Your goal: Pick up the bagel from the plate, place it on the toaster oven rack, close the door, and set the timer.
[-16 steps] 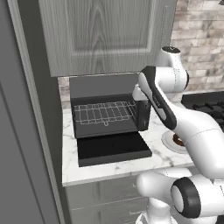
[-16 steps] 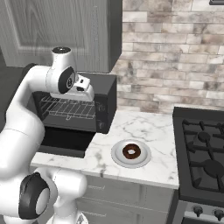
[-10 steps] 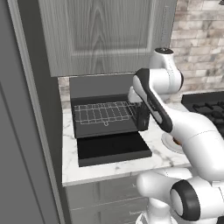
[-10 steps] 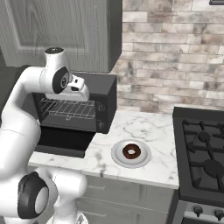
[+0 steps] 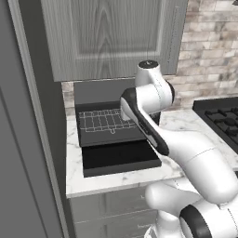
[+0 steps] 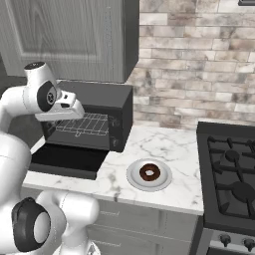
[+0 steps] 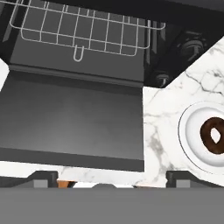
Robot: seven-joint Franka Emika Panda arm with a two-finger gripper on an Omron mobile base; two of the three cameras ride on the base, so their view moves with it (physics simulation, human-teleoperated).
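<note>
Bagel waiting on its plate, oven open for loading

Your jaws are spread and empty above the lowered door (image 7: 70,127); the bagel (image 6: 149,172) sits on the plate (image 6: 134,179), on the bench beside the bare toaster oven rack (image 7: 83,30).

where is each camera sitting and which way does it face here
Left base view: behind the arm's left, facing the open door and toaster oven rack; white arm rises at right.
Right base view: behind its right, facing the bagel on the plate; arm at left.
Hand view: looking down; open gripper tips at bottom.
All share the rack and door.
</note>
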